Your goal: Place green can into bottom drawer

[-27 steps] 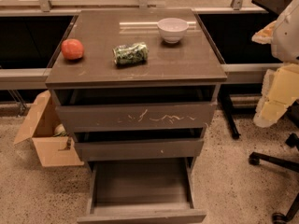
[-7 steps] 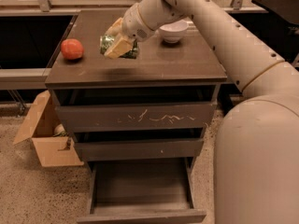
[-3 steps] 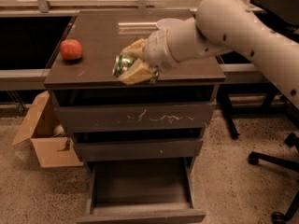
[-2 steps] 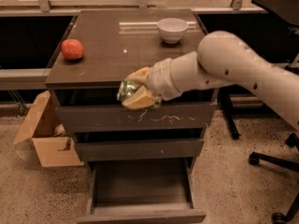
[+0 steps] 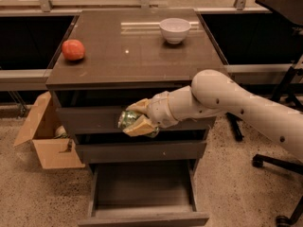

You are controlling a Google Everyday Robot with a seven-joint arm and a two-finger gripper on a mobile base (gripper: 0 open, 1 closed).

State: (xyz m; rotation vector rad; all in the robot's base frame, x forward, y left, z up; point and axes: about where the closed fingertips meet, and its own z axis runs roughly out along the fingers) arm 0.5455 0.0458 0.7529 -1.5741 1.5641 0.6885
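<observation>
My gripper [image 5: 135, 118] is shut on the green can [image 5: 128, 119], whose green and silvery end shows between the tan fingers [image 5: 140, 127]. It hangs in front of the upper drawer's face, well above the bottom drawer [image 5: 142, 215]. The bottom drawer is pulled open, with its flat grey floor bare. My white arm reaches in from the right.
A red-orange fruit [image 5: 73, 49] and a white bowl [image 5: 174, 30] sit on the cabinet top [image 5: 132, 56]. An open cardboard box [image 5: 45, 138] stands on the floor to the left. An office chair base [image 5: 279, 164] is at the right.
My gripper took the can off the cabinet top, carried it forward over the front edge and lowered it in front of the drawers.
</observation>
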